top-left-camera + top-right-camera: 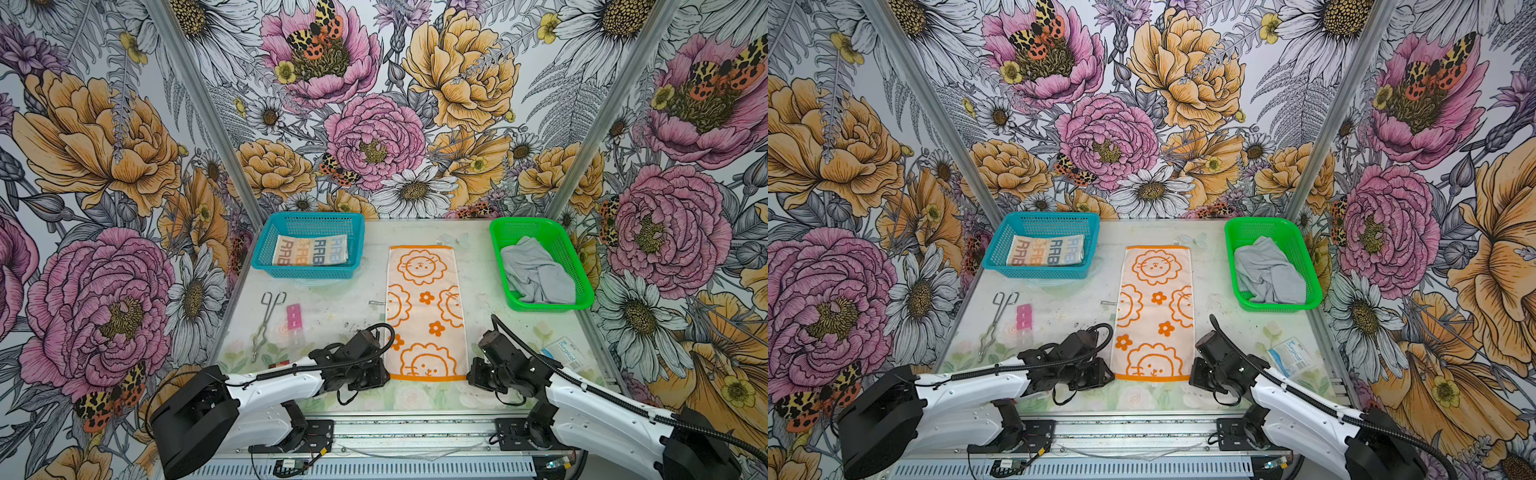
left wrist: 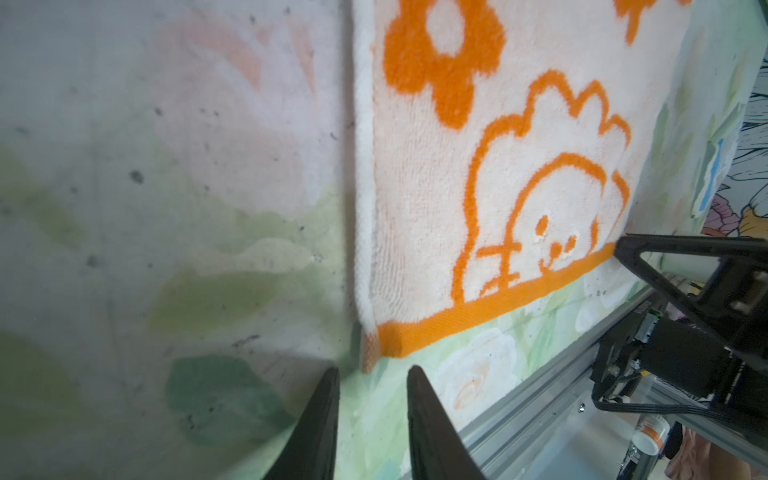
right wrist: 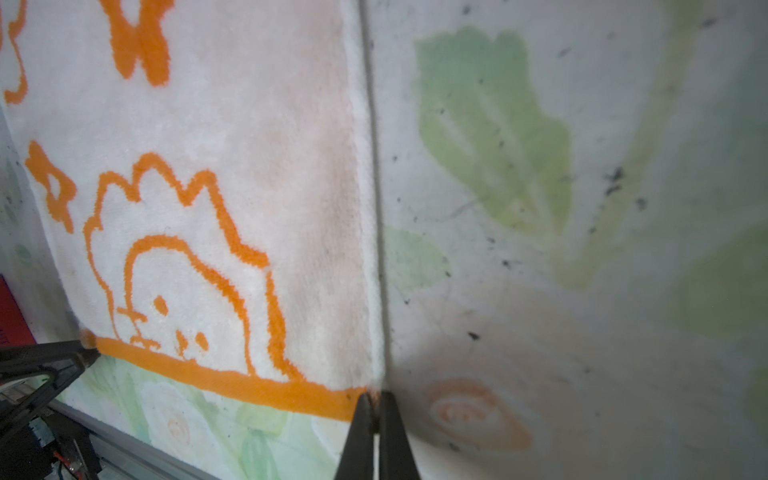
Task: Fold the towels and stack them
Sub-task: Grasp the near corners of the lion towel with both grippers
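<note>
An orange towel (image 1: 426, 311) with lions and flowers lies flat and unfolded in the middle of the table. My left gripper (image 2: 374, 372) is open, its tips just short of the towel's near left corner and holding nothing. My right gripper (image 3: 376, 397) is shut on the towel's near right corner, low at the table. In both top views the grippers (image 1: 386, 376) (image 1: 469, 376) flank the towel's near edge. A cream towel (image 1: 309, 250) with lettering lies folded in a blue basket (image 1: 303, 272). A grey towel (image 1: 536, 272) sits crumpled in a green basket (image 1: 548, 308).
Metal tongs (image 1: 268, 320) and a pink strip (image 1: 293, 316) lie left of the orange towel. A surgical packet (image 1: 565, 353) rests at the right, behind my right arm. Patterned walls close in the table on three sides, and a metal rail runs along its front.
</note>
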Motion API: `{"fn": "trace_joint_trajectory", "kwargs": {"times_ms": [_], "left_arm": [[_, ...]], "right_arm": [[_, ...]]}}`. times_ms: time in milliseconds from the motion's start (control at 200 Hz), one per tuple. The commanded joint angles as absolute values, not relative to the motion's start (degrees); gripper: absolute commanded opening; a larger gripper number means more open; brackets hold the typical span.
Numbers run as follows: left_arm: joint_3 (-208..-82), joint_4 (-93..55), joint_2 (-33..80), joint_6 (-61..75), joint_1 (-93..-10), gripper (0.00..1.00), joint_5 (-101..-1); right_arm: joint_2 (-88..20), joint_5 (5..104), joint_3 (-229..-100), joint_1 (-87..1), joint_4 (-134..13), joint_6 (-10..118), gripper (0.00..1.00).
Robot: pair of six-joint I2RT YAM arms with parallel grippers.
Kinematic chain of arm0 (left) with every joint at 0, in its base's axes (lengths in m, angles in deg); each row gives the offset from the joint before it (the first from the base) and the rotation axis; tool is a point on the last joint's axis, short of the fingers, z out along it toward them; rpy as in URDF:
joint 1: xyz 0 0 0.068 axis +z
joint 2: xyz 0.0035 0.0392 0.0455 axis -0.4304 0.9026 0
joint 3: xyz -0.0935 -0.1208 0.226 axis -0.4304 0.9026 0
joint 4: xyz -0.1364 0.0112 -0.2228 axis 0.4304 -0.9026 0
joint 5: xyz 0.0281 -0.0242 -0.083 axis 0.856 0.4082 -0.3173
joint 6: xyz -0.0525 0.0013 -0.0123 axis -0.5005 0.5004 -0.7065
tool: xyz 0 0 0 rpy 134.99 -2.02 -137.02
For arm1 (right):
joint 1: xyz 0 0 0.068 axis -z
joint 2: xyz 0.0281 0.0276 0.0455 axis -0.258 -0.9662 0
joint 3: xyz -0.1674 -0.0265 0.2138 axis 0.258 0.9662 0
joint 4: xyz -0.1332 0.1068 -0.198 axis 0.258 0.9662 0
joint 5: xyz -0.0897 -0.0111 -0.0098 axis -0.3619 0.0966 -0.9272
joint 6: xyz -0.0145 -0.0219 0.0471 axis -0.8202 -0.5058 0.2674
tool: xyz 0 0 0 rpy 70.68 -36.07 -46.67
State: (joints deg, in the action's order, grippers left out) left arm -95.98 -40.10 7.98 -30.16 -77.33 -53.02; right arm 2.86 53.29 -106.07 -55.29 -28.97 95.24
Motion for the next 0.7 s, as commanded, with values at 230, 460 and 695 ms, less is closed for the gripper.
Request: {"fn": "trace_joint_trajectory", "kwargs": {"times_ms": [230, 460, 695], "left_arm": [[-94.73, -39.89, 10.14, -30.32, -76.66, 0.33, -51.73], [-95.24, -37.39, 12.53, -30.75, -76.39, 0.22, -51.58], [-95.05, -39.7, 9.49, -31.32, -76.51, 0.0, -50.65]], "right_arm": [[1.85, 53.5, -106.66, -55.59, -27.54, 94.77, 0.0], [1.12, 53.63, -106.84, -55.63, -27.61, 94.29, 0.0], [1.13, 54.38, -106.35, -55.64, -27.54, 94.2, 0.0]]}}
